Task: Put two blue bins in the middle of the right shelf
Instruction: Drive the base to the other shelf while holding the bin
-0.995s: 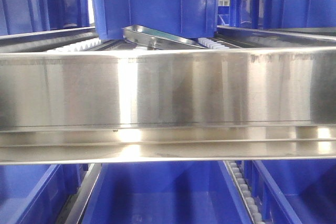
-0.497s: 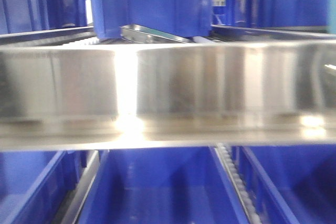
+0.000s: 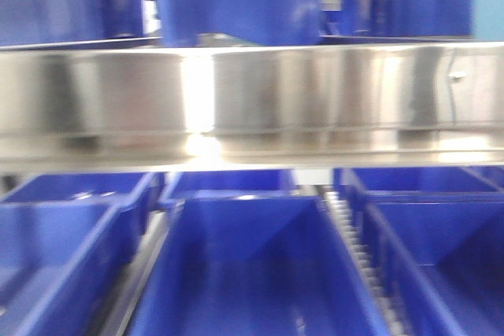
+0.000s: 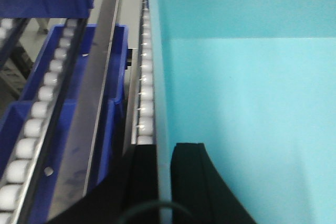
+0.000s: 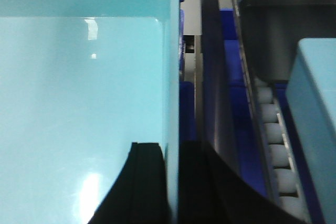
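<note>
Left gripper (image 4: 164,149) is pinching the left wall of a pale turquoise plastic bin (image 4: 247,103), and right gripper (image 5: 172,148) pinches its right wall. A white roller track (image 4: 144,87) sits just outside the left one. Front view's blurry, so shelf level's unclear.

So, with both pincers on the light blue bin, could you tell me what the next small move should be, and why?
Probably ease the light blue bin along with both arms together, level. The left pincer and right pincer each clamp an opposite side wall, and the white rollers run beside the left wall, so any skew could snag.
</note>
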Tool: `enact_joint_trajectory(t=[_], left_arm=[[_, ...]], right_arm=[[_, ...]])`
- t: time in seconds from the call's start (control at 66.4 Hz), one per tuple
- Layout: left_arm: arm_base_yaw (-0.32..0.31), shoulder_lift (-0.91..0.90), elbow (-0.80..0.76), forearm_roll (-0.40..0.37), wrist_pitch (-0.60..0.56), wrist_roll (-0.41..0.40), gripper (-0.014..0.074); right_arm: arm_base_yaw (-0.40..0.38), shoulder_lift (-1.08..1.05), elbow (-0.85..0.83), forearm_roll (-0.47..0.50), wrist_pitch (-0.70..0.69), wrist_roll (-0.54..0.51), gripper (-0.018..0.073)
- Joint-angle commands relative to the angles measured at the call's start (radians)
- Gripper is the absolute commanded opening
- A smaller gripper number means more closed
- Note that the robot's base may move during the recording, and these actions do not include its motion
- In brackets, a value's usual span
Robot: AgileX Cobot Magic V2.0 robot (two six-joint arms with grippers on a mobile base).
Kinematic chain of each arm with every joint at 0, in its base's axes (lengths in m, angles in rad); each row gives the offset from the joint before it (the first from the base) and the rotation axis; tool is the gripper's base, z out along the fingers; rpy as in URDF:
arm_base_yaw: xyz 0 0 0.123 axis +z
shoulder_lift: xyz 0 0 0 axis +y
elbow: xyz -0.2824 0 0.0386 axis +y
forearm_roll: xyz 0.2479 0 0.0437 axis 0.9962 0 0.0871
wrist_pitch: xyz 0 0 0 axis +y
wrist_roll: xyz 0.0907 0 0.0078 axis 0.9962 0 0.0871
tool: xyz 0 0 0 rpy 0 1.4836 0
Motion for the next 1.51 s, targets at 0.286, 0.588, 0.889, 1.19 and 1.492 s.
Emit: enact_joint_trajectory(t=[0.286, 0.588, 0.889, 1.19, 1.492], left_arm=[[-0.009, -0.013, -0.012, 0.018, -0.032, 0.001, -0.0111], [-0.009, -0.013, -0.012, 0.018, -0.032, 0.001, -0.0111], [-0.009, -0.013, -0.012, 0.018, -0.032, 0.001, -0.0111], [-0.009, -0.013, -0.012, 0.018, -0.032, 0.001, -0.0111], [-0.009, -0.013, -0.012, 0.018, -0.032, 0.001, -0.0111]], right_arm=[[0.000, -0.007, -0.014, -0.029, -0.038, -0.001, -0.0153], [0.000, -0.007, -0.014, -0.029, -0.038, -0.001, -0.0153], [0.000, -0.007, -0.014, -0.029, -0.038, -0.001, -0.0153], [0.000, -0.007, -0.014, -0.029, -0.038, -0.001, -0.0153], [0.000, -0.007, -0.014, -0.029, -0.038, -0.001, -0.0153]])
